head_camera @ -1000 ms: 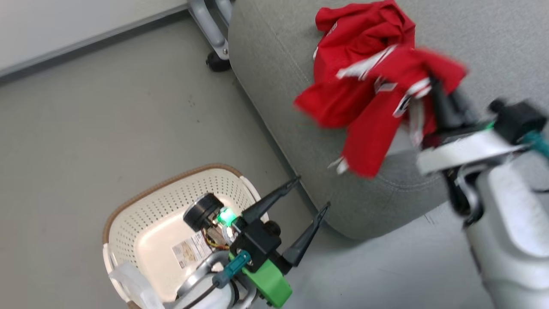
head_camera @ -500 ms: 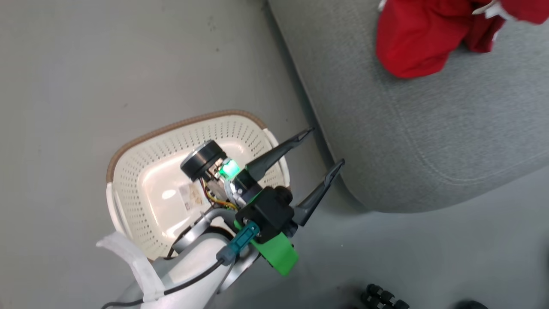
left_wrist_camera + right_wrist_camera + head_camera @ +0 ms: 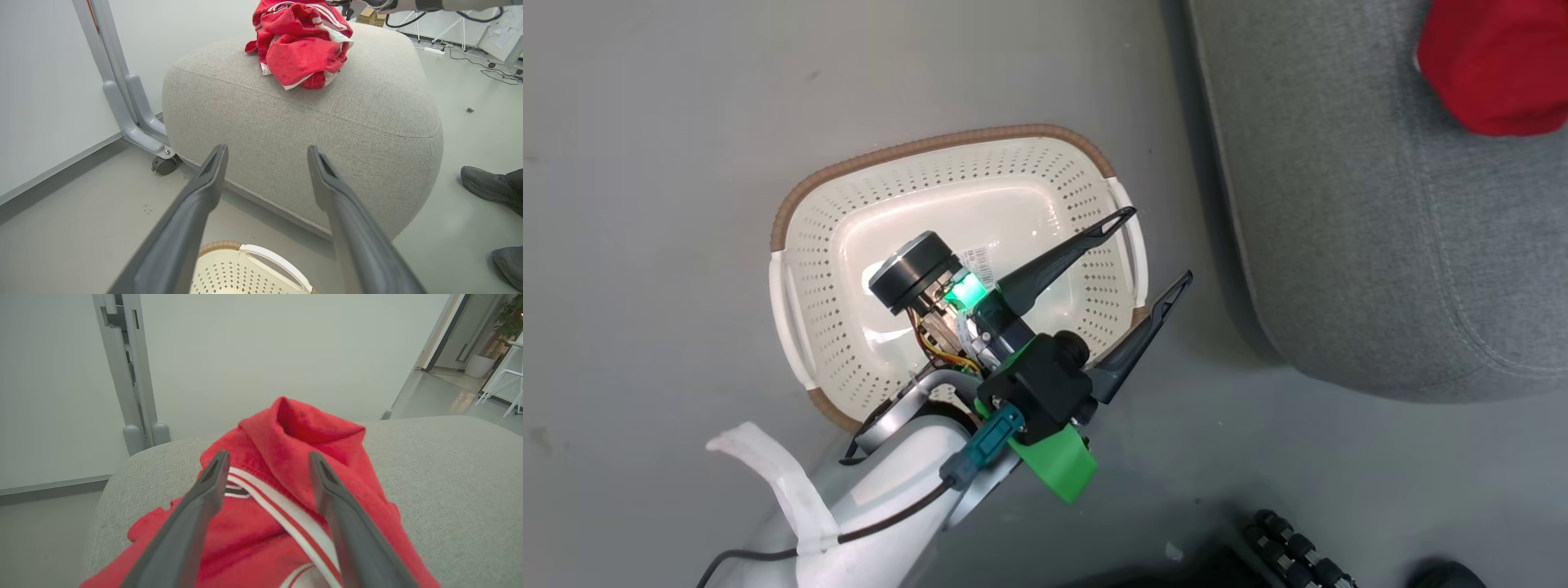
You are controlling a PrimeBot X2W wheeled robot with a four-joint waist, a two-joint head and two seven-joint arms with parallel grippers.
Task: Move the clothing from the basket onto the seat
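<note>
Left hand (image 3: pixel 1160 244) hovers spread and empty above the basket (image 3: pixel 931 145), right hand (image 3: pixel 268 455) gapes over the clothing (image 3: pixel 302 428).

- The basket (image 3: pixel 833 269) stands on the floor (image 3: pixel 670 163) in the middle of the head view. The seat (image 3: pixel 1339 245) is at its 3 o'clock, with a strip of floor between them.
- The clothing (image 3: pixel 1494 73) lies on the seat, at 2 o'clock in the head view.
- The left gripper (image 3: pixel 1160 244) hangs over the basket's 3 o'clock rim.
- In the left wrist view, a wheeled stand (image 3: pixel 122 102) is at the seat's 9 o'clock. A person's shoes (image 3: pixel 486 185) are on the floor between its 3 and 4 o'clock.
- The right gripper (image 3: pixel 268 455) hangs above the clothing on the seat.
</note>
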